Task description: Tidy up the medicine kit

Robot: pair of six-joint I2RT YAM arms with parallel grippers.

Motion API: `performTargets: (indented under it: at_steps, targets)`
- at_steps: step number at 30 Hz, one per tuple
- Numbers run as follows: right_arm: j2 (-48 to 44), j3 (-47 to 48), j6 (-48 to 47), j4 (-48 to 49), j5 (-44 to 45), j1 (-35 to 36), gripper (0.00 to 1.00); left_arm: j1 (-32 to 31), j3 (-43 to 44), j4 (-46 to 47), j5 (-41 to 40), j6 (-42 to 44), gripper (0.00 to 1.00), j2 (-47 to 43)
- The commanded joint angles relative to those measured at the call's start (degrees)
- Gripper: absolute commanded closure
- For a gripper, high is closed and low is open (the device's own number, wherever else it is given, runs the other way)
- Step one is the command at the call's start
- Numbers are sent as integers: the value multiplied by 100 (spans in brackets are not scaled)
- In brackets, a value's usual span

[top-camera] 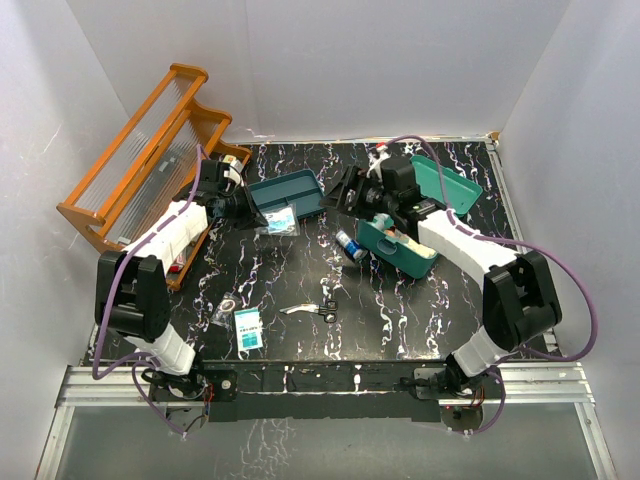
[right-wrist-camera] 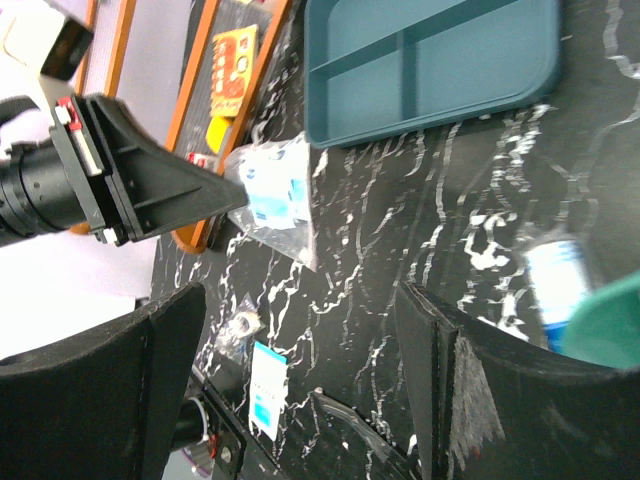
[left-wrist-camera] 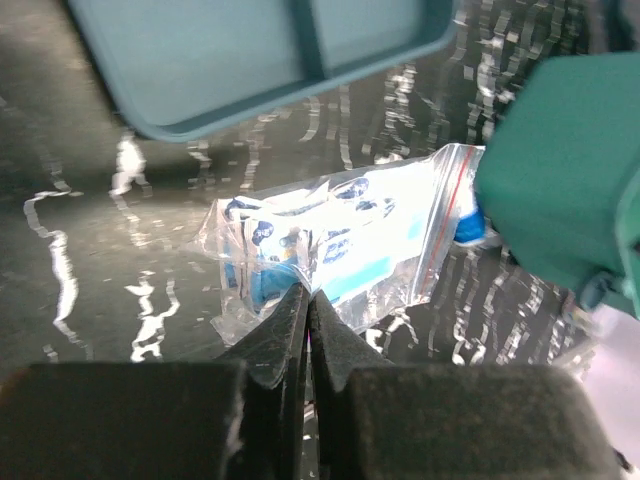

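White shells and bulky black joint housings make up the left arm (top-camera: 165, 235) and right arm (top-camera: 465, 245), each trailing a purple cable (top-camera: 591, 305). The left end effector (left-wrist-camera: 305, 303) has thin matte-black wedge fingers; the right end effector (right-wrist-camera: 300, 380), broad rough-edged black ones.

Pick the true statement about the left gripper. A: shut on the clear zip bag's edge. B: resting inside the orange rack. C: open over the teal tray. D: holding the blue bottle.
A: the left wrist view shows the left gripper closed, its tips pinching the near edge of the clear zip bag.
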Motion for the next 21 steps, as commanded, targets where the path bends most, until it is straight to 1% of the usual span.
performTargets:
  at_steps: [1,4,7,14,17,21]
  targets:
    - [193,336,158,790,-227,311,25,-82,159,447,1096,-71,100,-417]
    - [394,517,91,757,-434,400,26,-83,94,705,1558,-73,100,-520]
    - [542,499,209,991,-670,506,28,-90,11,946,1896,-153,100,-574]
    - [783,586,346,1230,-602,564,33,-95,60,1035,2096,-194,100,-606]
    - [885,600,381,1413,-724,598,39,-94,53,1005,2157,-219,100,-597]
    - [949,513,605,1781,-794,609,50,-95,-3,1040,2215,-264,100,-631]
